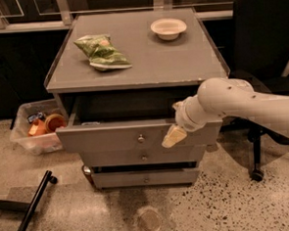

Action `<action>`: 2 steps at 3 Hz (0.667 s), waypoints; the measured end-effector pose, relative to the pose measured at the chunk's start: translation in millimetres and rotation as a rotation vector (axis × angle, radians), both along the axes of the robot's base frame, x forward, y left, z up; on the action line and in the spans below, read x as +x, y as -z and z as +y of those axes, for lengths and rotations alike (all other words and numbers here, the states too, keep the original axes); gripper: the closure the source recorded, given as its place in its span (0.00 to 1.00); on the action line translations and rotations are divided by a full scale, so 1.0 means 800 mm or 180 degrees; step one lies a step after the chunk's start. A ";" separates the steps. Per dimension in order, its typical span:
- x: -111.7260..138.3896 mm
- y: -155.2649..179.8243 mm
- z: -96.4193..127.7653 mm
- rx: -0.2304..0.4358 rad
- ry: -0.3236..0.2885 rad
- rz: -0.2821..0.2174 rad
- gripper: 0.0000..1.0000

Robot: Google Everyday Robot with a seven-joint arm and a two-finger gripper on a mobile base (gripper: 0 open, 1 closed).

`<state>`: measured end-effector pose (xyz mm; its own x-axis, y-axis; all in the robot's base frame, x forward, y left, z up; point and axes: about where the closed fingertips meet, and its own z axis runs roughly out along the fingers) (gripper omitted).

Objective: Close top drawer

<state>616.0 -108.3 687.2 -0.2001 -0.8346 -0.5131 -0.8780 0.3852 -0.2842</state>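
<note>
Gripper (172,136) at grey pulled-out top drawer (106,138)

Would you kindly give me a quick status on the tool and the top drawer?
Tool at top drawer front, right of its knob. Drawer pulled out. Interior dark; no obstruction visible.

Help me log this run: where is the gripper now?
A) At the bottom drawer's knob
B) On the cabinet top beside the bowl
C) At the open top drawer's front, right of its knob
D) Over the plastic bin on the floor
C: the gripper is at the front panel of the pulled-out top drawer, just right of its knob.
</note>
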 end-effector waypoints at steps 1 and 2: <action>-0.068 -0.005 0.010 0.0129 -0.0120 0.0051 0.42; -0.131 -0.018 0.019 0.0230 -0.0224 -0.0009 0.65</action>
<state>511.2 -93.0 701.2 -0.1406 -0.8074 -0.5729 -0.9028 0.3421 -0.2605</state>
